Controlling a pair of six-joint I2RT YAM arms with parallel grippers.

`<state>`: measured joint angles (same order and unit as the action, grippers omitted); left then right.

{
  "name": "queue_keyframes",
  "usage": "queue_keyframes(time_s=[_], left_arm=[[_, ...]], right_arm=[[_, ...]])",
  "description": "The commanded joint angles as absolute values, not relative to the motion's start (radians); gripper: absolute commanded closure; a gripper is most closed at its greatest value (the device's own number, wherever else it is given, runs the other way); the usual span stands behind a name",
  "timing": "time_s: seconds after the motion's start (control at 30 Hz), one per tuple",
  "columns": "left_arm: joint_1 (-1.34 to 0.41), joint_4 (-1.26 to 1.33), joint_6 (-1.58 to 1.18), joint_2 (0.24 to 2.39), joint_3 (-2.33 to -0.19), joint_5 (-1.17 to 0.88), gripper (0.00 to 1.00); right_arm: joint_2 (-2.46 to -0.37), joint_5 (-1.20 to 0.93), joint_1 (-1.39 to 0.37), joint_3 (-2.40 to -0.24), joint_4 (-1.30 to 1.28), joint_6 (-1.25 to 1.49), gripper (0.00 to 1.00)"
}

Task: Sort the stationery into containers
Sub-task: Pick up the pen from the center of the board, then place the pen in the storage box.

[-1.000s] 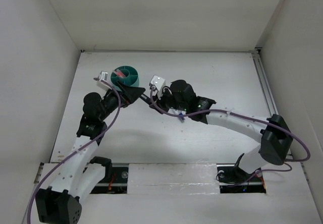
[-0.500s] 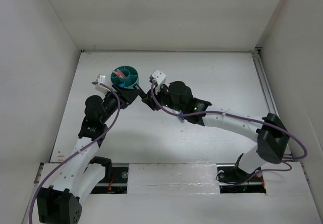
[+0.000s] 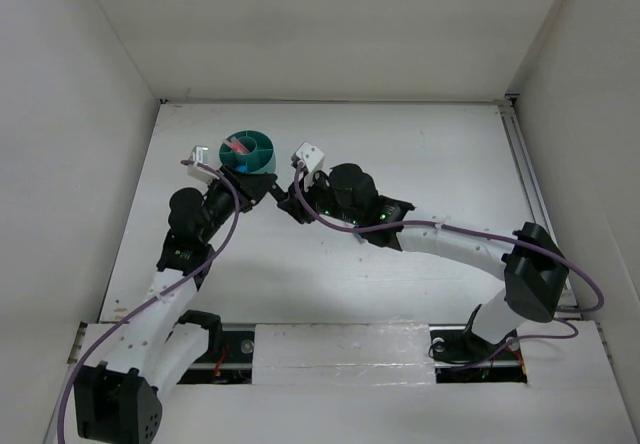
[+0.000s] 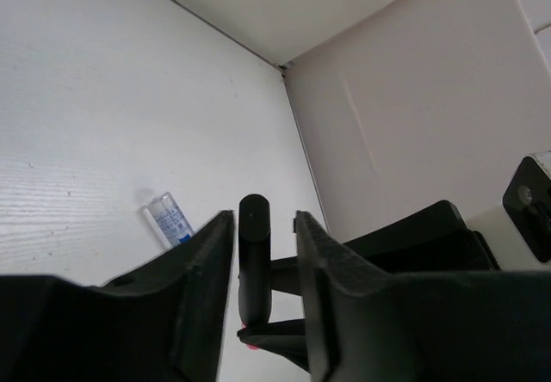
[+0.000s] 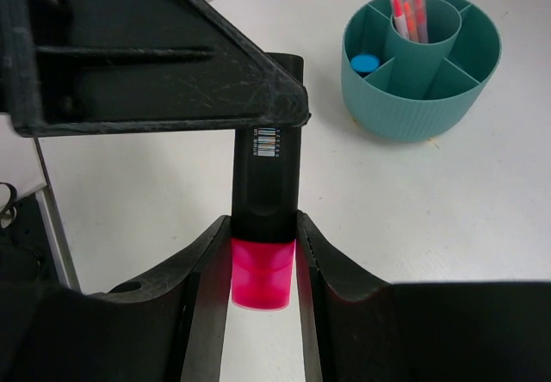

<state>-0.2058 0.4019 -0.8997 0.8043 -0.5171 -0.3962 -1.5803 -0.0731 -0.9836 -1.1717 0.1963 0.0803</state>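
Observation:
My right gripper (image 5: 263, 227) is shut on the pink highlighter (image 5: 265, 227), pinching its pink end, while the black cap points away toward the left arm. The left gripper (image 4: 263, 218) straddles that black cap (image 4: 254, 253): one jaw lies almost against it and a gap shows beside the other, so it is open. In the top view both grippers meet in front of the teal tub (image 3: 247, 151), which is the container. Thin pink pens (image 5: 400, 3) stand in the tub's central ring. A blue-capped item (image 5: 365, 62) sits in a side compartment. A clear-blue tube (image 4: 170, 218) lies on the table.
The teal tub (image 5: 422, 98) stands at the back left of the white table (image 3: 420, 154). White walls enclose the table on three sides, with a corner close behind the left gripper. A metal rail (image 3: 522, 164) runs along the right edge.
The left jaws have narrowed a lot around the highlighter's black cap. The right arm has carried the highlighter a little left, toward the left gripper.

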Motion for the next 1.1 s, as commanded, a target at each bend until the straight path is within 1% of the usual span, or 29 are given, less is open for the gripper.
queue_keyframes(time_s=[0.0,0.03,0.1,0.13,0.17,0.3,0.33,0.37,0.4,0.43,0.57,0.7,0.73,0.87,1.07], left_arm=[[-0.209,0.486,-0.896,0.807,-0.503,-0.408,0.73],[-0.209,0.486,-0.896,0.807,-0.503,-0.408,0.77],[-0.209,0.486,-0.896,0.816,-0.503,-0.408,0.82],[-0.209,0.476,-0.887,0.825,-0.517,-0.408,0.96],[-0.209,0.476,-0.887,0.837,-0.517,-0.408,1.00],[-0.209,0.456,-0.850,0.859,-0.554,-0.408,1.00],[-0.209,0.456,-0.841,0.859,-0.566,-0.399,1.00],[-0.209,0.456,-0.841,0.859,-0.566,-0.388,1.00],[-0.209,0.445,-0.824,0.859,-0.580,-0.361,1.00],[-0.209,0.445,-0.804,0.859,-0.594,-0.348,1.00],[-0.209,0.428,-0.756,0.850,-0.632,-0.241,1.00],[-0.209,0.407,-0.695,0.926,-0.696,-0.091,1.00],[-0.209,0.407,-0.668,0.949,-0.712,-0.036,1.00],[-0.146,0.388,-0.646,1.090,-0.794,0.032,1.00],[-0.146,0.371,-0.600,1.167,-0.911,0.156,1.00]], right_arm=[[-1.585,-0.112,-0.992,-1.220,0.270,0.091,1.00],[-1.585,-0.112,-0.992,-1.220,0.270,0.091,1.00],[-1.585,-0.112,-1.002,-1.220,0.270,0.091,1.00],[-1.585,-0.103,-1.002,-1.220,0.270,0.091,1.00],[-1.585,-0.103,-1.002,-1.220,0.270,0.091,1.00],[-1.594,-0.092,-1.002,-1.220,0.279,0.091,1.00],[-1.603,-0.092,-1.002,-1.220,0.279,0.091,0.93],[-1.603,-0.080,-1.002,-1.220,0.279,0.091,0.82],[-1.603,-0.069,-1.002,-1.220,0.279,0.091,0.30],[-1.603,-0.069,-0.993,-1.220,0.279,0.091,0.00],[-1.577,-0.058,-0.961,-1.163,0.279,0.091,0.00],[-1.468,0.000,-0.922,-1.062,0.250,0.110,0.00],[-1.415,0.012,-0.911,-1.043,0.229,0.110,0.00],[-1.284,0.061,-0.911,-0.968,0.144,0.077,0.00],[-1.105,0.075,-0.902,-0.842,0.091,0.077,0.00]])
